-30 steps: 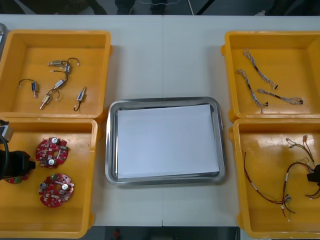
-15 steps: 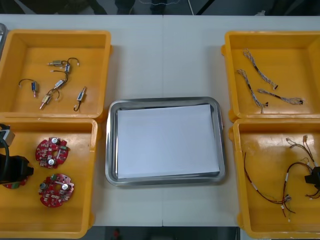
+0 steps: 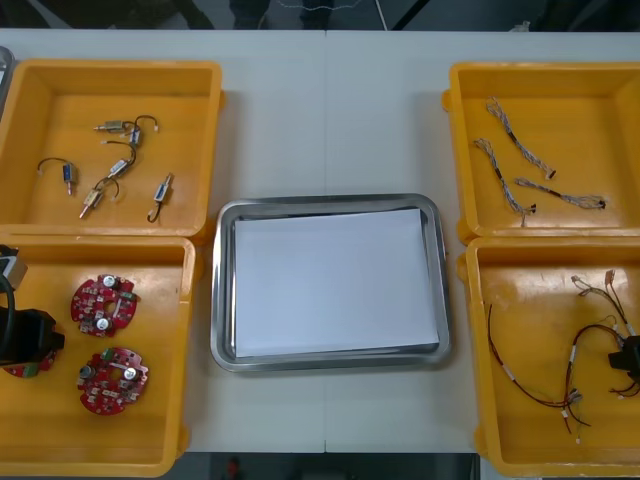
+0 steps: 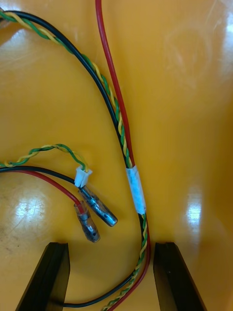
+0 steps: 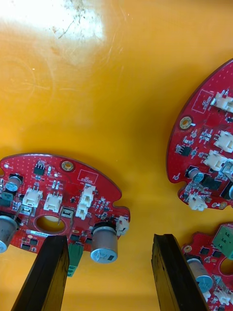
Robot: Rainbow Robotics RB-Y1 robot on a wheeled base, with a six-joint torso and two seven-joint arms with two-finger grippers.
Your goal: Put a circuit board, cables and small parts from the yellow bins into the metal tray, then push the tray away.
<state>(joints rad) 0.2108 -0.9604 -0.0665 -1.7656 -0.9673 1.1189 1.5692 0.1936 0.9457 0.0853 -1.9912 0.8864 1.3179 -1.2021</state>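
Right now the left gripper point(image 3: 38, 340) sits low in the near-left yellow bin point(image 3: 170, 350), at its outer side. Its fingers point(image 5: 46, 277) are spread wide and pinch nothing. One red circuit board point(image 5: 58, 204) lies flat on the bin floor, its near edge reaching in between the fingers and close against one of them; I can't tell whether they touch. A second board point(image 3: 103, 305) and a third board point(image 3: 113, 378) lie just beside it, toward the tray and apart from each other.

The right gripper point(image 3: 625, 362) is at the outer edge of the near-right yellow bin point(image 3: 520, 440), low over the red, black and yellow cables point(image 3: 572, 365). Its fingers point(image 4: 48, 277) are also spread. A wire bundle with a white sleeve point(image 4: 136, 189) runs between them, nearer one finger and not clamped. Two loose metal-tipped wire ends point(image 4: 97, 214) lie just ahead of the fingers.

The metal tray point(image 3: 225, 290) sits mid-table between the bins, white inside. The far-left bin point(image 3: 30, 100) holds small metal parts point(image 3: 118, 168). The far-right bin point(image 3: 620, 110) holds twisted blue and white cables point(image 3: 520, 138).
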